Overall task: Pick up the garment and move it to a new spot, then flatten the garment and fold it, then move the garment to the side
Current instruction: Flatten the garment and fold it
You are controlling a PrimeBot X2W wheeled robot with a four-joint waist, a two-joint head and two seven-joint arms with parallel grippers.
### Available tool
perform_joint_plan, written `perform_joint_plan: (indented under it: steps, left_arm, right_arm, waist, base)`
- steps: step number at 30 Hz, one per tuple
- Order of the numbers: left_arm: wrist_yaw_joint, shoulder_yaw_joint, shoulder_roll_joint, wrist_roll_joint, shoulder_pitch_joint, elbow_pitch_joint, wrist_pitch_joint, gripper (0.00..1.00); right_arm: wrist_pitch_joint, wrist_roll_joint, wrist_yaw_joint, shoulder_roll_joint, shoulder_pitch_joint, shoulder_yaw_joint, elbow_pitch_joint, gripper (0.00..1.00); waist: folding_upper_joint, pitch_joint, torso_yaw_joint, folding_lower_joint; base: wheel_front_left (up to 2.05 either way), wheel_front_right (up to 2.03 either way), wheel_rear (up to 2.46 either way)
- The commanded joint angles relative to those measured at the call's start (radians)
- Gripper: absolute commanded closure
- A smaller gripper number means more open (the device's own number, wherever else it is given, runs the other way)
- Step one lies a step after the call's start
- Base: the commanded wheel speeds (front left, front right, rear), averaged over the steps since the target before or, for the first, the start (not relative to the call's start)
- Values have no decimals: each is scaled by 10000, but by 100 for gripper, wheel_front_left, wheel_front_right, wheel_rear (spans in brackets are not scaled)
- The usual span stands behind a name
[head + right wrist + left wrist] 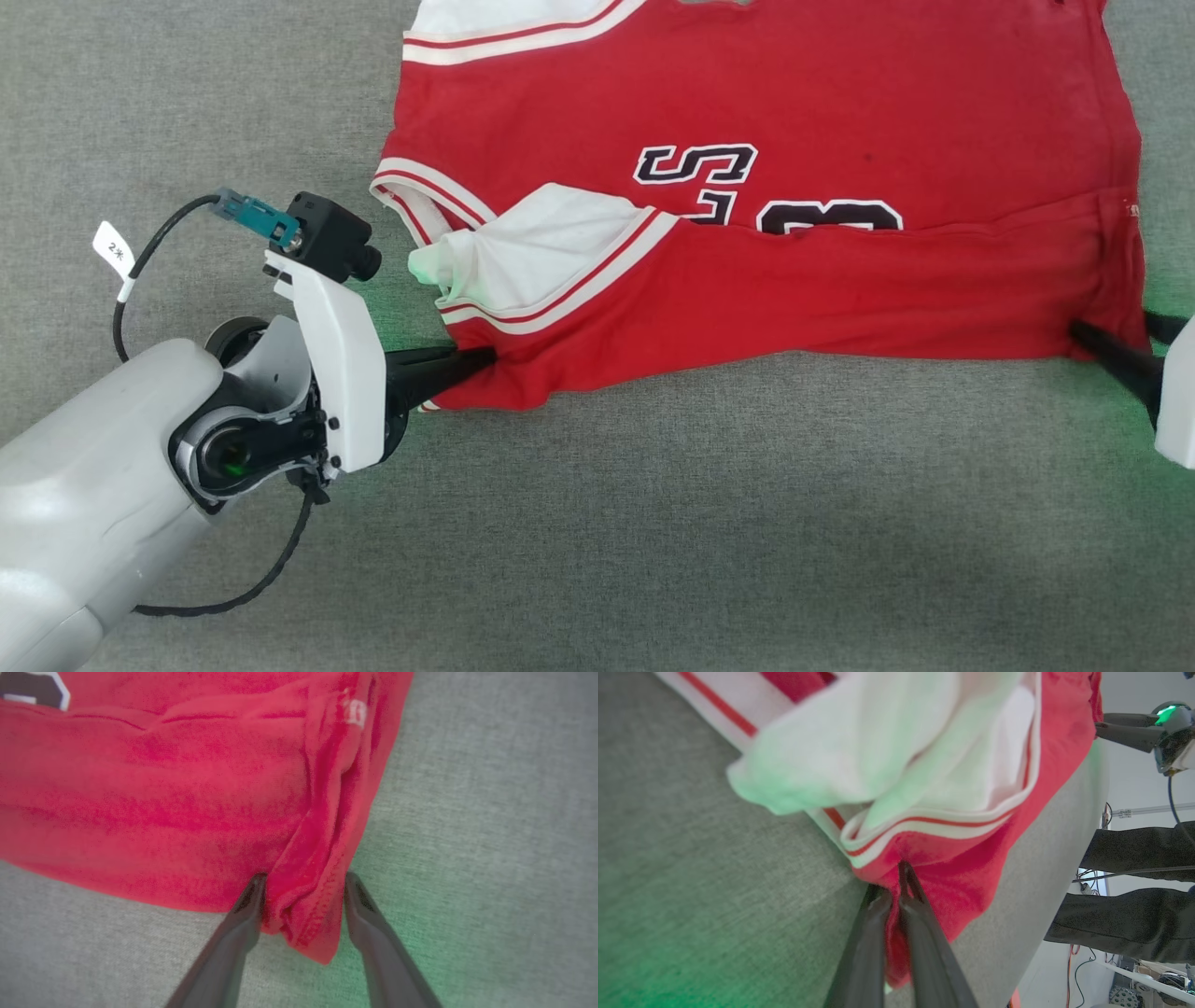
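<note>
The shirt [794, 280] lay left to right; the left hand [485, 357] clenched its near left corner, the right hand [304, 877] straddled the other, open.

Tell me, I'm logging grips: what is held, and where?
The left gripper is shut on the garment at its near edge below the sleeve; the right gripper straddles a corner, open.

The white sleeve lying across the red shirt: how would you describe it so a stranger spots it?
On the grey surface lies the red garment, spread wide. Follow its near edge to the end pinched by the left gripper; just beyond lies the white sleeve, folded onto the red body. Unlike the flat sleeve at the far corner, it is crumpled.
</note>
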Motion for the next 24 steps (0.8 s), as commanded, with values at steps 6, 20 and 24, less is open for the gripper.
perform_joint_plan:
  steps: [6, 20, 24]
  left_arm:
    - [50, -110, 188, -12, 567, -168, -306, 100]
    - [182, -72, 2187, -465, 2165, -2981, -1121, 100]
    - [414, -100, 2495, -434, 2625, -3634, -1536, 100]
  right_arm:
    - [-365, 201, -4, -26, 480, -57, -32, 100]
    - [122, 913, -1, -744, 2756, -792, -1721, 100]
    - [40, 1024, -1, -714, 3362, -1072, -2025, 100]
  waist:
    - [0, -324, 18, 0]
    - [0, -899, 170, 0]
    - [0, -923, 199, 0]
  base:
    - [0, 0, 0]
    - [0, 0, 0]
    - [0, 0, 0]
